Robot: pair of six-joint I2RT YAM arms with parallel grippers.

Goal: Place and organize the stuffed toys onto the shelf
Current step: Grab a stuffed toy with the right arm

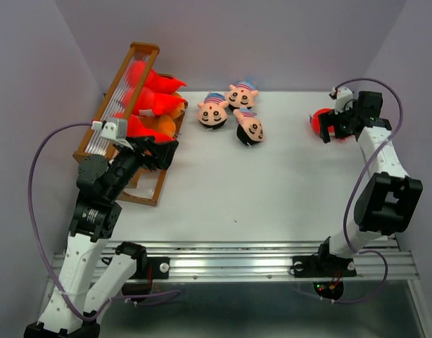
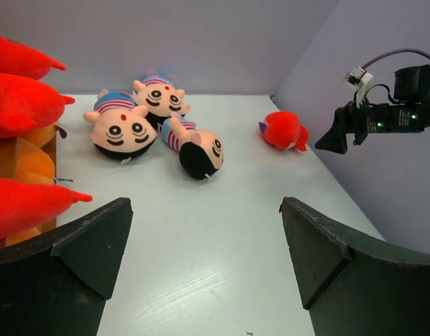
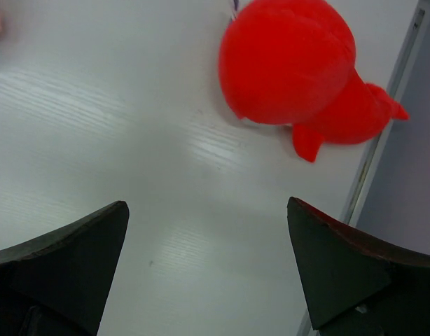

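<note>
Now the right claw (image 3: 208, 245) is hovering, jaws spread apart, near a bright red plush toy with a pointed tail (image 3: 288, 63) lying at the right edge of the white surface (image 1: 272, 190). The left claw (image 2: 204, 238), jaws wide apart, is hanging beside the stepped orange-brown wooden shelf (image 1: 145, 48) holding red and orange plush toys (image 1: 160, 83); three peach-faced, striped-shirted dolls are lying nearby.

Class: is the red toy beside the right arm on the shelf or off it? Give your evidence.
Off. The red toy lies on the white table, across it from the shelf.
</note>
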